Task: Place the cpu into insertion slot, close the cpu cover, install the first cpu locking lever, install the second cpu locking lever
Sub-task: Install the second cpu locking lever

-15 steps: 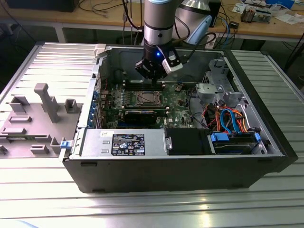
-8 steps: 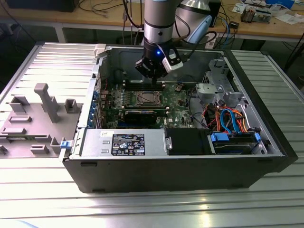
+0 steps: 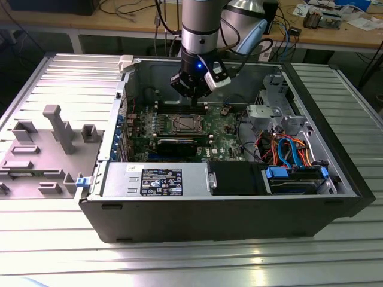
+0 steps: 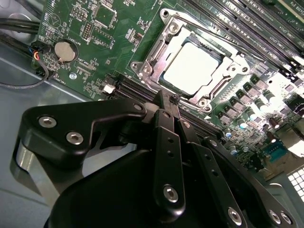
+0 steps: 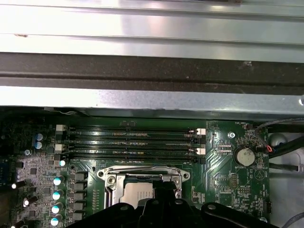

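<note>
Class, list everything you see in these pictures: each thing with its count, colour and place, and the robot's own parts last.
Computer case: one, black, open on the ribbed metal table.
Motherboard: one, green, inside the case.
Cpu: one, silver-grey, lying in the insertion slot.
Cpu cover: one, silver, framing the cpu.
Coin battery: one, silver, on the motherboard.
Power supply: one, grey, at the case's front.
Grey fixture: one, at the exterior view's left.
Arm: one, silver.
Hand: one, black, above the socket.
</note>
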You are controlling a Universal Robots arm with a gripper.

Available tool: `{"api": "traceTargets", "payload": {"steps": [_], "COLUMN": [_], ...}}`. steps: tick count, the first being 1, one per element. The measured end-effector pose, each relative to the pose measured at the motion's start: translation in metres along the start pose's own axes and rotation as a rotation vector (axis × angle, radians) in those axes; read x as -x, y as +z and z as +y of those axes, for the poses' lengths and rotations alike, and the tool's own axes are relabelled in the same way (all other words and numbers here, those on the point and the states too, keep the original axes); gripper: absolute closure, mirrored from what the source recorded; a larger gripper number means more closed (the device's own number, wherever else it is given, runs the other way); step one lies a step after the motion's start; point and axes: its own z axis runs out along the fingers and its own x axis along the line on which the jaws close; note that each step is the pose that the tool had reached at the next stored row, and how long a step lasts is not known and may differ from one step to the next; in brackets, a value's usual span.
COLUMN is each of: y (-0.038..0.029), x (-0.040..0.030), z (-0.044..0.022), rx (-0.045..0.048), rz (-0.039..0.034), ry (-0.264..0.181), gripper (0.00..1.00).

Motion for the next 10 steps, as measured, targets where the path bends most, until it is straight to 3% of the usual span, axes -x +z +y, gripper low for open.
{"api": "traceTargets", "payload": {"steps": [10], "y": [-0.0005], "x": [-0.0002], "z": [-0.0076], "rx": [0.0001], "rz": [-0.0001], "ry": [0.000], "gripper": [0.89]}}
